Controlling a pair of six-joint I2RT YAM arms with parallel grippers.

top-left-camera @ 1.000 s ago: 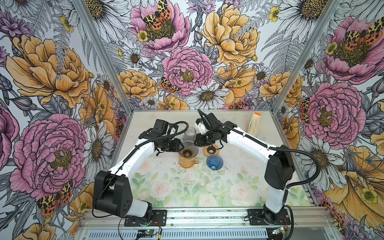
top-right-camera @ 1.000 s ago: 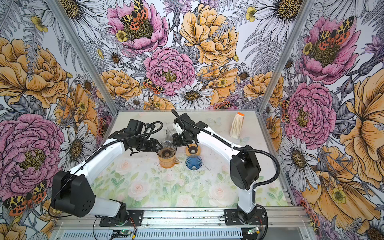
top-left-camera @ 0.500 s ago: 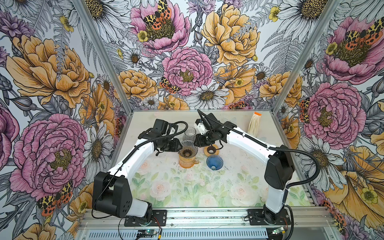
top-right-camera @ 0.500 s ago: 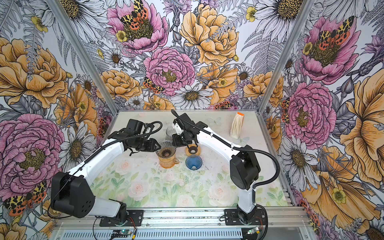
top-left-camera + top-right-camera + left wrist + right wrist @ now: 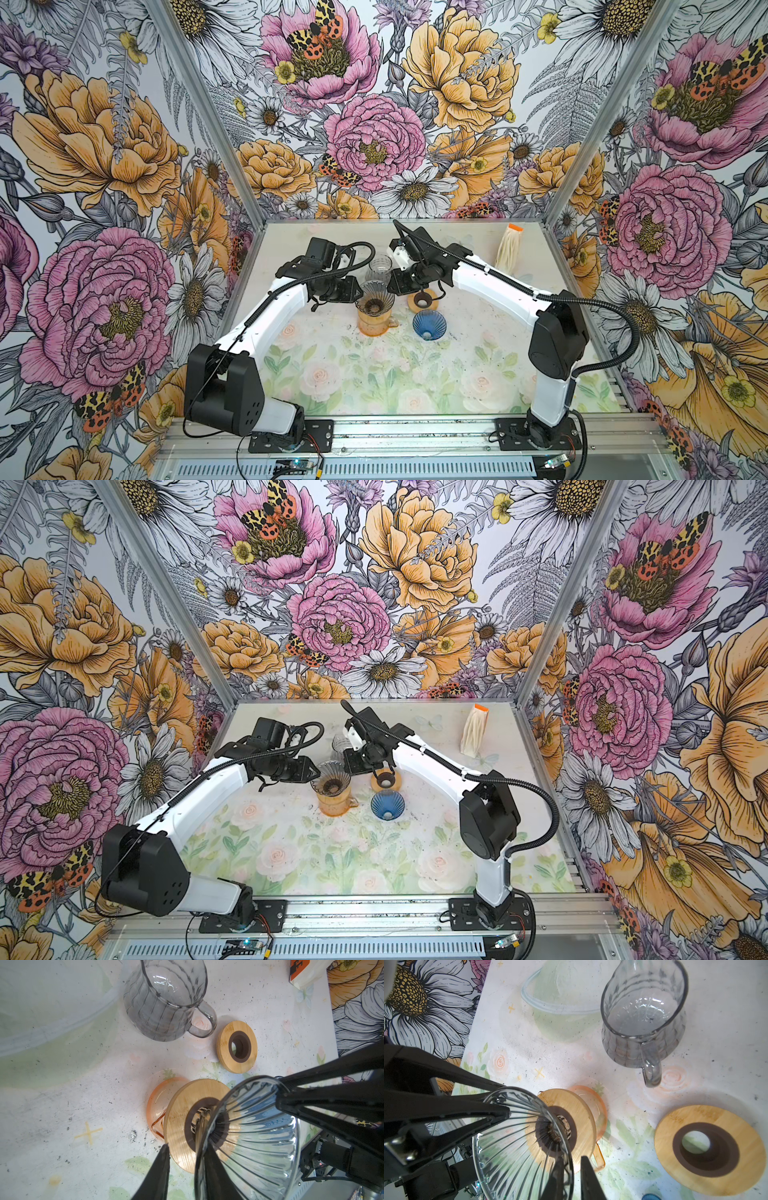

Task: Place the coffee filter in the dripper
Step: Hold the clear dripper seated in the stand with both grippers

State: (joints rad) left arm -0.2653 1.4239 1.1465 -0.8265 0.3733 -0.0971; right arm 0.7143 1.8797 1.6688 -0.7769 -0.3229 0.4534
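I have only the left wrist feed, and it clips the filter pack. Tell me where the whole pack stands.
Observer: The filter pack stands upright near the back right corner of the table.
Operator: Report any dripper I'm missing.
Observer: A blue dripper sits on the table, next to the loose wooden ring on the ring's front side.
Operator: Describe the server's hidden side.
Observer: The orange server has a handle, and it points toward the blue dripper.
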